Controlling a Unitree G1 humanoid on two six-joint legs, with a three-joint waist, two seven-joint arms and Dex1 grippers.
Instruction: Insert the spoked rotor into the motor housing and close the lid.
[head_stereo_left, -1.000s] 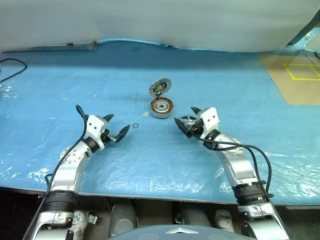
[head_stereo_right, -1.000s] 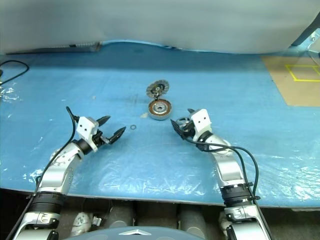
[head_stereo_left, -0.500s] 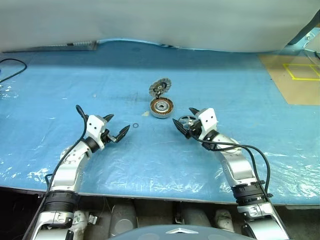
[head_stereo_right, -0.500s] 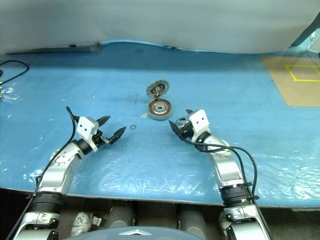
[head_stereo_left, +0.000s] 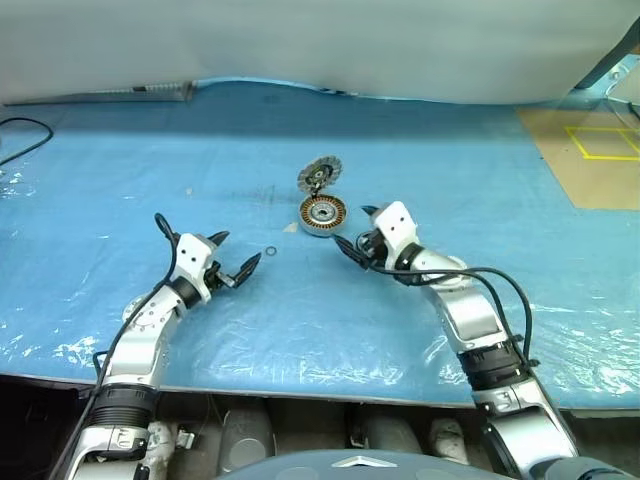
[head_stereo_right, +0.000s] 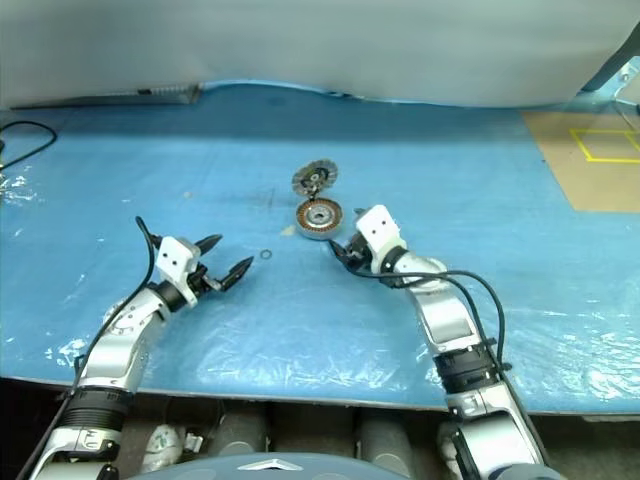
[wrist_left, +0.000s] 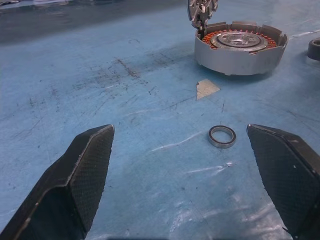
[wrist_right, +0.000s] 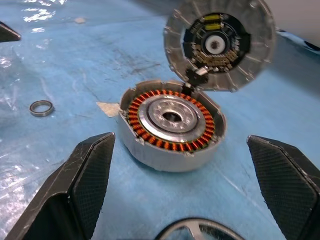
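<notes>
Two robot hands hover wide open and empty over a blue-covered counter (head_stereo_left: 450, 150), the right hand (head_stereo_left: 357, 244) much nearer than the left hand (head_stereo_left: 233, 268) to the copper-ringed motor housing (head_stereo_left: 323, 215), its ribbed lid (head_stereo_left: 319, 173) propped upright behind, the spoked rotor (wrist_right: 197, 231) just beneath the right fingers.

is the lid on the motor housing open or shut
Open. The lid stands tilted up behind the motor housing, whose copper windings lie exposed.
</notes>
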